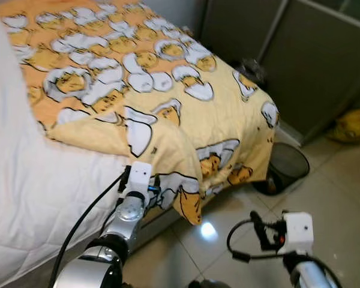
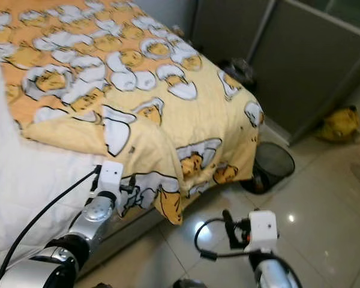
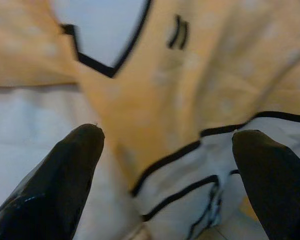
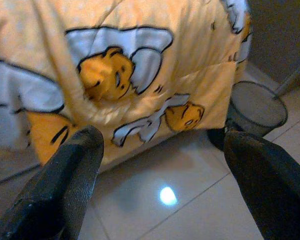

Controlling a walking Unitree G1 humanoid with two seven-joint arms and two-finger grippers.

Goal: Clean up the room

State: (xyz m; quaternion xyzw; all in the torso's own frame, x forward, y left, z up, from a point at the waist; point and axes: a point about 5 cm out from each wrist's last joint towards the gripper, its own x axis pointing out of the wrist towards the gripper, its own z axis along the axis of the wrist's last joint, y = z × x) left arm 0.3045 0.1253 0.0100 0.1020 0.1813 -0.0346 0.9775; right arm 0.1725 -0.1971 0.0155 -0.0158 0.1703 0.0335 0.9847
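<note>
A yellow quilt [image 1: 168,90] printed with white and orange cartoon figures covers the foot of the bed, above a white sheet [image 1: 30,180]. One quilt corner [image 1: 189,204] droops over the bed's side toward the floor. My left gripper [image 3: 165,145] is open, right up against the quilt's edge where it meets the white sheet, cloth between its fingers [image 3: 65,175]. My left wrist [image 1: 135,180] sits at the bedside just under that edge. My right gripper [image 4: 160,150] is open over the floor, facing the hanging quilt, with nothing between its fingers [image 4: 65,175].
A black mesh wastebasket [image 1: 286,167] stands on the tiled floor [image 1: 342,192] by the bed's foot corner. Grey cabinet doors [image 1: 312,60] run along the back. A yellow bag [image 1: 353,124] lies on the floor at the far right.
</note>
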